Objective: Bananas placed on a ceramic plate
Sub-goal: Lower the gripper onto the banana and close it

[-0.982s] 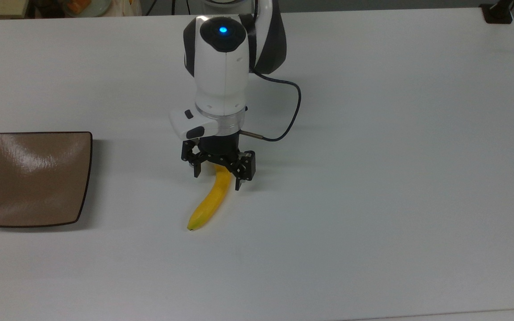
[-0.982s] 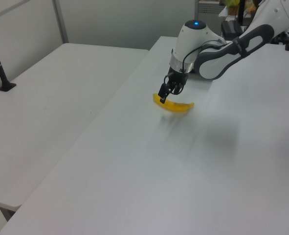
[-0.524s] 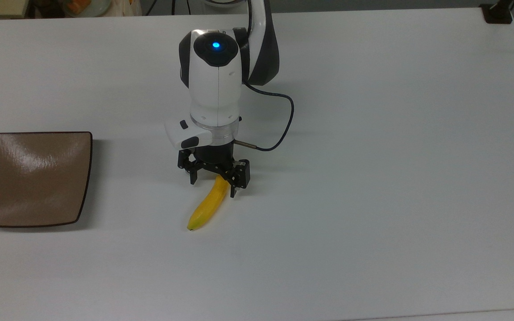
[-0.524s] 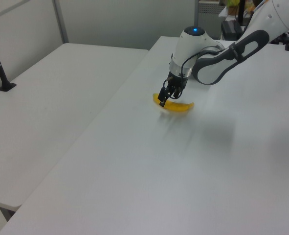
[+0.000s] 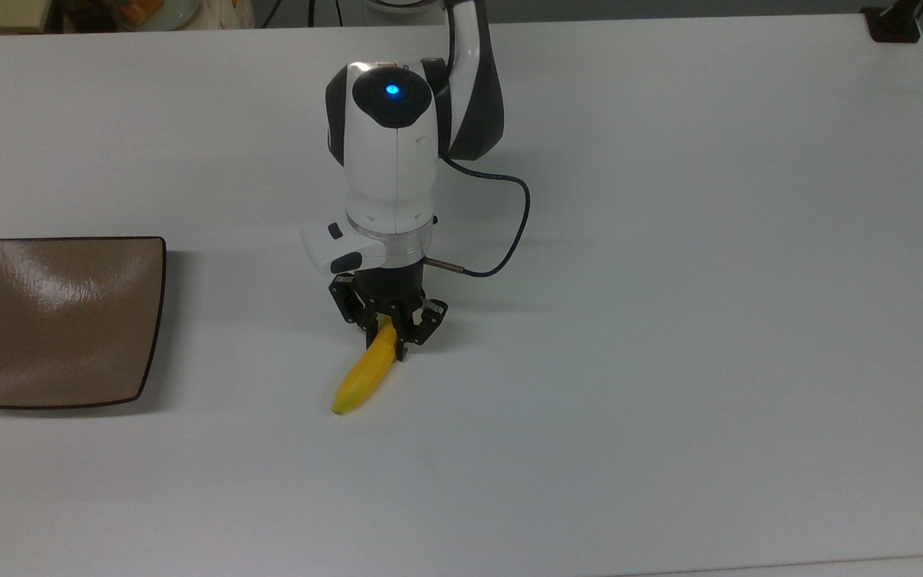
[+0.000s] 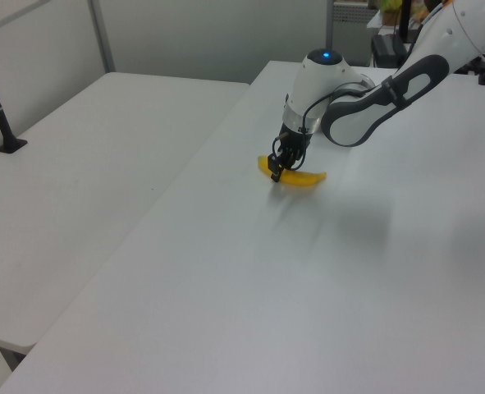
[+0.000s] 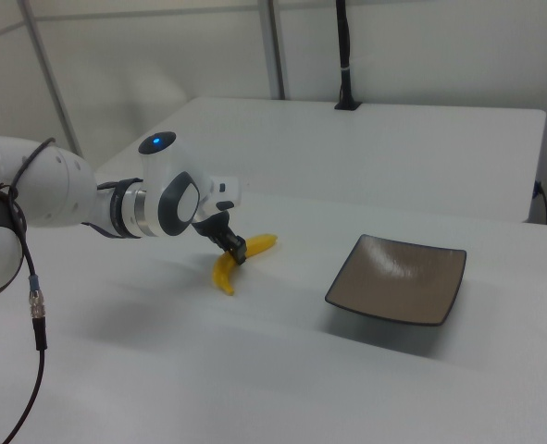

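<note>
Item: one banana, bright yellow, curved, lying on the white surface; in the top view it runs from under the hand down toward the top view's lower left, its free tip pointing that way. Also seen in the left view and the right view, where it rests on the surface between the arm and the plate. Item: one hand, black, two-fingered, pointing down from a white wrist with a blue light; its fingers are drawn in and gripping the banana around its middle, one finger on each side of the fruit. The same grip shows in the left view and the right view. Item: one ceramic plate, square, glossy brown with a thin dark rim, nothing on it, set flat at the top view's left edge, well apart from the banana; in the right view it lies to the right view's right of the fruit. Item: one dark cable, looping from the wrist over the surface.
</note>
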